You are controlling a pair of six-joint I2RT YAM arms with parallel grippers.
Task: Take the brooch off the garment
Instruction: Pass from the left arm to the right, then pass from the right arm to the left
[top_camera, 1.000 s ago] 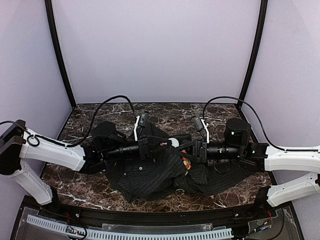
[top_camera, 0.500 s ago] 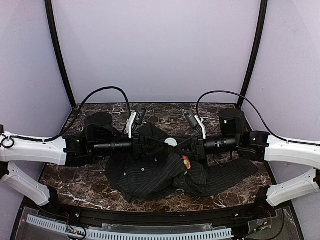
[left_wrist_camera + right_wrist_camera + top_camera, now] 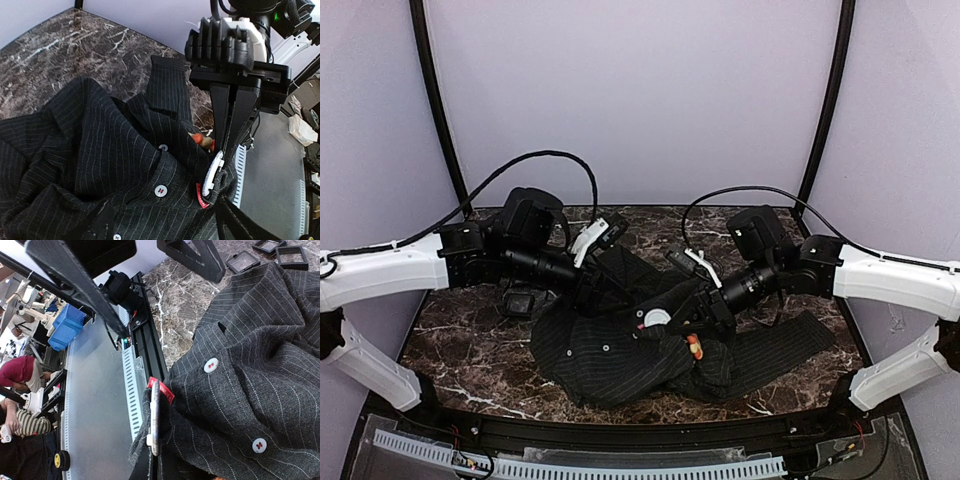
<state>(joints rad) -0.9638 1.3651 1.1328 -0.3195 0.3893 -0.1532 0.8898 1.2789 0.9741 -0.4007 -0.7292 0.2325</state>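
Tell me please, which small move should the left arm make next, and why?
Probably ease the open left gripper toward the brooch, jaws either side of it. The right gripper is shut on the garment at its collar, steadying the cloth, and the brooch sits in that pinch, held by the fingertips.

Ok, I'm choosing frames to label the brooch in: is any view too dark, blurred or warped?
Top external: even light, sharp, but the black garment swallows detail and the brooch is a small white disc. Left wrist: sharp, the brooch shows edge-on. Right wrist: crisp pinstripes, strong wide-angle bending, the brooch edge-on.
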